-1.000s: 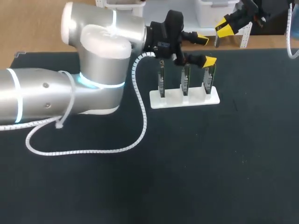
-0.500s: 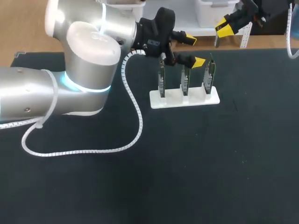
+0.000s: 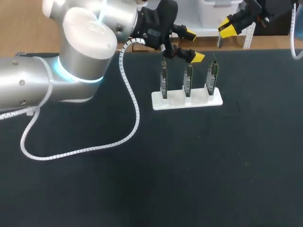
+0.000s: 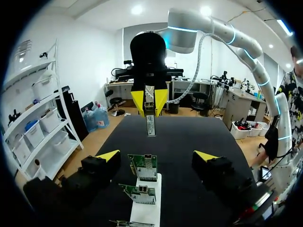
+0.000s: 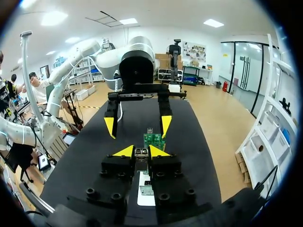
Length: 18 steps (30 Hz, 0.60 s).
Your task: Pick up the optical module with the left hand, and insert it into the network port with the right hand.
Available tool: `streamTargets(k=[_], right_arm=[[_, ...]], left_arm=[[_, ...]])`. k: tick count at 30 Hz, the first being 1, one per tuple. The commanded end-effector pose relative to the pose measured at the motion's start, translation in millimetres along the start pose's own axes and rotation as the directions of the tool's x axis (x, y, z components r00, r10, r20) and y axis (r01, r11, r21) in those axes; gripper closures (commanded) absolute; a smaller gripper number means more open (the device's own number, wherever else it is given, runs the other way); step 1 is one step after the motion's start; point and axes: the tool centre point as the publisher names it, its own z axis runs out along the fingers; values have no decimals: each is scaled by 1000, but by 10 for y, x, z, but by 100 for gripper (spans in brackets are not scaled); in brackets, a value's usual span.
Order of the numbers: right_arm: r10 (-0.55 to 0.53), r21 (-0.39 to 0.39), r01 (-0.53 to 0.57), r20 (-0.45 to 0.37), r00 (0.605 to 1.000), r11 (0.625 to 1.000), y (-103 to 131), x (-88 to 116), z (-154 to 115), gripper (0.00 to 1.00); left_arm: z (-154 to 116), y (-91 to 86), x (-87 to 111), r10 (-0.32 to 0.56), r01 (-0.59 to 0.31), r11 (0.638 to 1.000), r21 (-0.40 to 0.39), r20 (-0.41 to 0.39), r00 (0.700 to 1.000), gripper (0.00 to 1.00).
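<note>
The optical module (image 4: 150, 125), a slim silver bar, hangs from my right gripper (image 4: 149, 105), which is shut on it above the table's far edge (image 3: 227, 29). In the right wrist view the module's end (image 5: 140, 152) sits between that gripper's yellow tips (image 5: 141, 151). My left gripper (image 3: 193, 46) hovers open and holds nothing, above the middle green network card (image 3: 188, 77) of three. These cards stand upright in a white stand (image 3: 176, 100). In the left wrist view the cards (image 4: 144, 166) lie between and below its spread fingers (image 4: 157, 156). The left gripper (image 5: 138, 125) faces the right one.
The black mat (image 3: 199, 161) covers the table. My left arm's white coiled cable (image 3: 130, 99) trails over the mat left of the stand. My left arm's big silver elbow (image 3: 80, 52) fills the back left.
My left gripper has drawn back to the left, from over the right-hand card to over the middle one, still open. The right gripper has kept still with the module.
</note>
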Motion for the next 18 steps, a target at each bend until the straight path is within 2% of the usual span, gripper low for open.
streamTargets(k=[1, 18], right_arm=[[0, -1, 0, 0, 1000, 1000, -5, -1, 0, 100], [0, -1, 0, 0, 1000, 1000, -5, -1, 0, 100]], left_arm=[[23, 40, -27, -3, 3, 1000, 10, -24, 1000, 0], [27, 31, -32, -12, 13, 1000, 15, -35, 999, 0]])
